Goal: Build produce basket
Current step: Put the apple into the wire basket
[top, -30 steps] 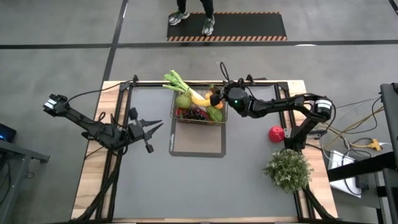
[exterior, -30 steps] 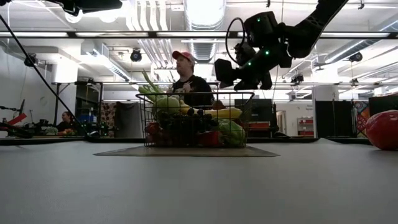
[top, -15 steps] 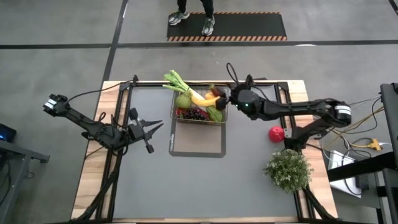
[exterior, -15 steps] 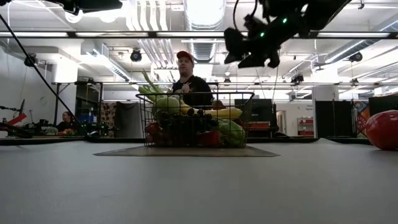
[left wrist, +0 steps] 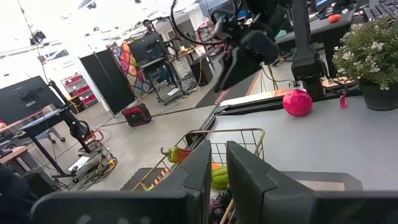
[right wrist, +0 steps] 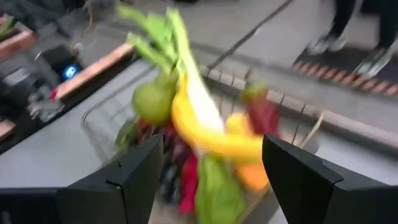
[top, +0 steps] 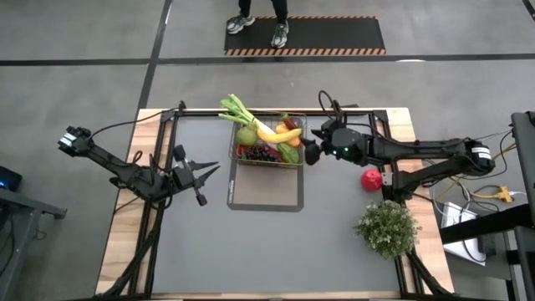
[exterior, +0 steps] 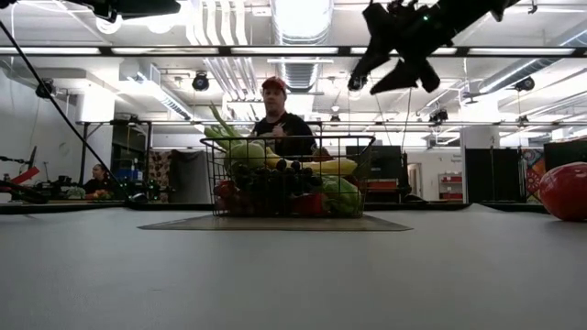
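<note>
Right gripper [top: 308, 153] hangs wide and empty beside the dark wire-mesh basket [top: 267, 160]; you likely fetch the round red apple [top: 371, 179] near the table's right edge next. Left gripper [top: 204, 171] looks narrow.

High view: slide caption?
Right gripper open beside the filled basket; apple left on table; left gripper idle.

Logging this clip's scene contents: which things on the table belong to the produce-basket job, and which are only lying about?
Part of the job:
- basket, wire mesh, already holding produce
- leek, banana, pear, grapes in it
- red apple, loose on the table
- right gripper, fingers open, beside the basket

Lying about:
- leafy plant
- dark mat under the basket
- left gripper, idle
</note>
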Controlling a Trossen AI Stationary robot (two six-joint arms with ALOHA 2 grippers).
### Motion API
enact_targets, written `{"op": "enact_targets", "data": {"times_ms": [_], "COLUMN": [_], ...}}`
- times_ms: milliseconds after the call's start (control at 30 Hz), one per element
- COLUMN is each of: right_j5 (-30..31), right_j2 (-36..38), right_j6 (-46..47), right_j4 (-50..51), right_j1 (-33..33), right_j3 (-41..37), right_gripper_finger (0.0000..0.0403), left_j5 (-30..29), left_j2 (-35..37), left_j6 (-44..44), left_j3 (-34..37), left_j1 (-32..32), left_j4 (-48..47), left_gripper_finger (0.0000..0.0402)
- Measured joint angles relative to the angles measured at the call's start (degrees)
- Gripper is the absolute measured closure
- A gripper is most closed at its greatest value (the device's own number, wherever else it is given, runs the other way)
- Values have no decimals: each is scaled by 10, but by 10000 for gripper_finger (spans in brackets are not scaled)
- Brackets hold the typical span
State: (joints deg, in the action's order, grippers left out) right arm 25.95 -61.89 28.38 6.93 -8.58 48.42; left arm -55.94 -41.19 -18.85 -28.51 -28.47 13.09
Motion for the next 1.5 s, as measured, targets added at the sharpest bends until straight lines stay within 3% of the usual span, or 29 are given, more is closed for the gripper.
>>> {"op": "enact_targets", "data": {"times_ms": [167, 467, 567, 667, 800, 933, 1233, 1500], "right_j5": [-88, -240, -281, -278, -205, -151, -269, -280], "right_j2": [3, -9, -9, -15, -39, -53, -25, -23], "right_j6": [50, 90, 127, 171, 233, 269, 324, 337], "right_j4": [54, 57, 127, 294, 578, 762, 794, 780], "right_j1": [0, 0, 0, 0, 3, 5, 3, -10], "right_j3": [0, 0, 13, 58, 136, 168, 84, -1], "right_gripper_finger": [133, 139, 149, 158, 167, 166, 105, 43], "left_j5": [0, 0, 0, 0, 0, 0, 0, 0], "left_j2": [0, 0, 0, 0, 0, 0, 0, 0], "left_j6": [-1, -1, -1, -1, -4, -10, -10, -10], "left_j3": [0, 0, 0, 0, 0, 0, 0, 0], "left_j1": [0, 0, 0, 0, 0, 0, 0, 0], "left_j4": [0, 0, 1, 1, 1, 1, 2, 2], "left_gripper_finger": [371, 371, 371, 371, 371, 371, 371, 371]}}
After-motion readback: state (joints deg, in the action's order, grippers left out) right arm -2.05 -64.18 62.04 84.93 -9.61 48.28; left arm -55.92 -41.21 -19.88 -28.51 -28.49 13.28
